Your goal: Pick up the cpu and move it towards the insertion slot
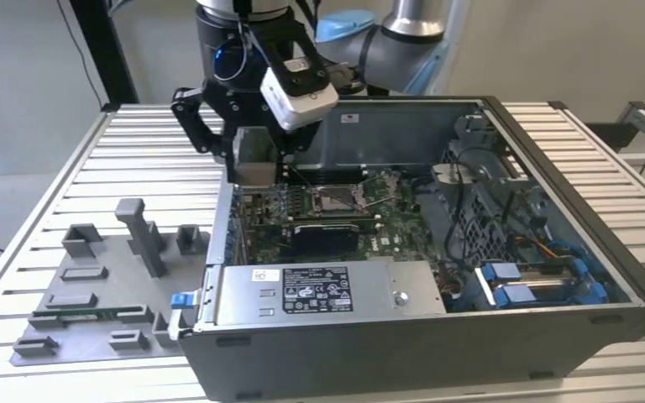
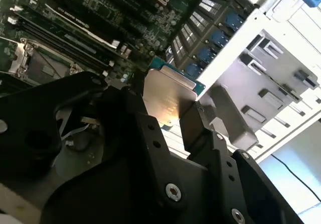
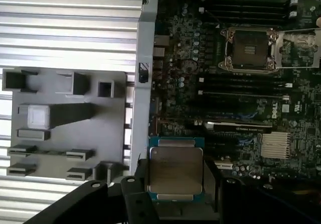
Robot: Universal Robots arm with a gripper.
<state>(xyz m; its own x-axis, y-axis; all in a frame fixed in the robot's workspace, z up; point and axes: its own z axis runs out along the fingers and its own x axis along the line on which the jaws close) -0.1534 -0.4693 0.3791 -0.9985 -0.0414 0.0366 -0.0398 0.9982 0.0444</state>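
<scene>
In the first wrist view my pincer (image 3: 175, 183) is clamped on the cpu (image 3: 175, 170), silvery top showing. The chip is up off the grey holder (image 3: 65, 128) on the tabletop (image 3: 65, 28). It hangs over the board (image 3: 180, 58), just beside the case wall (image 3: 145, 48). The insertion slot (image 3: 249, 48) lies well apart, so I judge the pick done and the carry the step in hand.

In the second wrist view my fingers (image 2: 150, 133) press the chip's opposite edges. Holding it level seems the main demand.

In the exterior view I hang at the case's edge on the exterior view's left. The slot sits deeper in, toward the right, with what looks like its hinged frame raised beside it, a thing to clear. The power supply (image 1: 322, 290) is off to the near side.
</scene>
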